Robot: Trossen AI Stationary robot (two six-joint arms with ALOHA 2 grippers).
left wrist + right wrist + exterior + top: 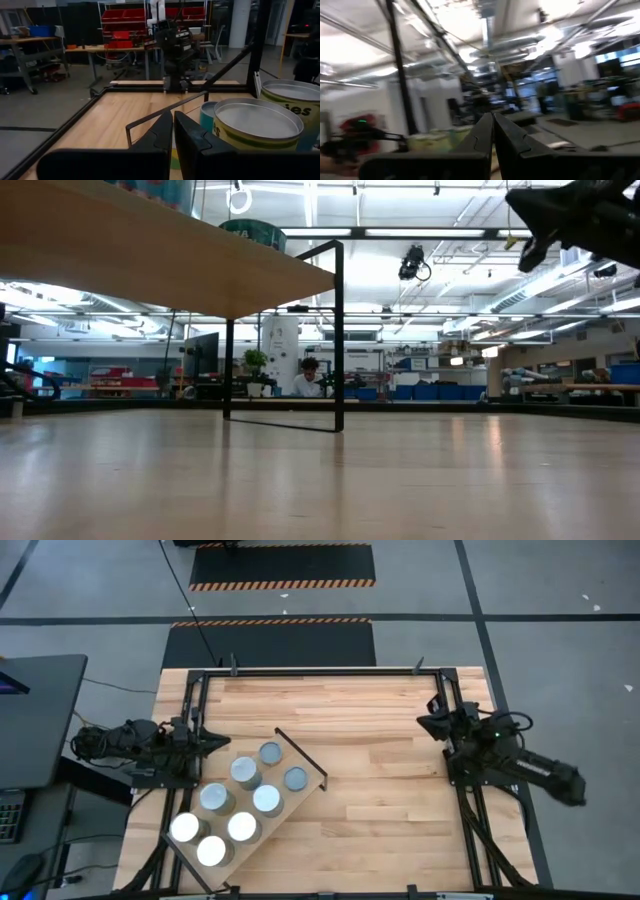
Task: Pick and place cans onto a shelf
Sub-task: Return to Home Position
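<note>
Eight cans (245, 772) upright on the shelf (288, 802), silver tops up, in two rows of four along the board's length. None on the bare table (380, 770).

Shelf slantwise on the left near part of the table, one end by the near left corner, the other reaching toward the middle. From the low view, seen from beneath: plywood board (150, 255) raised clear of the tabletop on thin black frame legs (340, 330), with can sides just showing above its edge.

Left gripper (224, 740) at the left side of the table, just beside the far end of the shelf, near the closest cans but touching none. Fingers (162, 131) pressed together, nothing between them. In the left wrist view, two cans (257, 120) close ahead, with the black frame rail (165, 110) beyond the fingertips and the right arm (172, 50) across the table.

Right gripper (424, 723) at the far right side of the table, well apart from the shelf and every can, high above the tabletop as the low view gives it (530, 250). Fingers (507, 131) likewise closed on nothing.

Far off in the room behind, a seated person (310, 380).
</note>
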